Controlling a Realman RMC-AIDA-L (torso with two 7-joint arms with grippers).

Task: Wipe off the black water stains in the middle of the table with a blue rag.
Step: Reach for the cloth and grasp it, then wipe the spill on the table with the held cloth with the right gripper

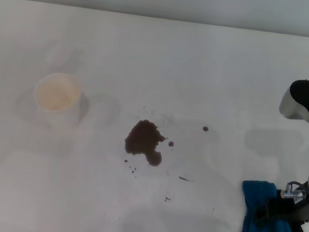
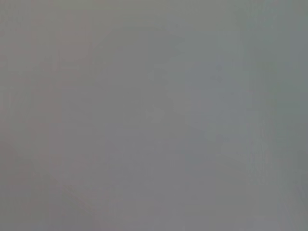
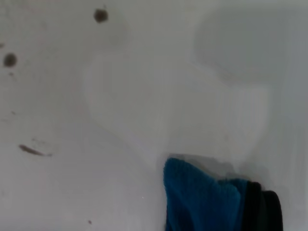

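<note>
The black water stains [image 1: 143, 141] form a dark blotch in the middle of the white table [image 1: 208, 71], with small specks around it, one of them farther back [image 1: 205, 128]. The blue rag [image 1: 268, 231] with black edging is at the front right, well to the right of the blotch. My right gripper [image 1: 268, 212] is on the rag, with its dark fingers closed into the cloth. The right wrist view shows the rag's corner [image 3: 202, 202] with a shadow under it, and specks [image 3: 100, 15] and a dark streak [image 3: 31, 150] on the table. My left gripper is out of view.
A white paper cup [image 1: 57, 97] stands upright on the table's left side, left of the blotch. The table's far edge meets a plain wall at the back. The left wrist view shows only a plain grey surface.
</note>
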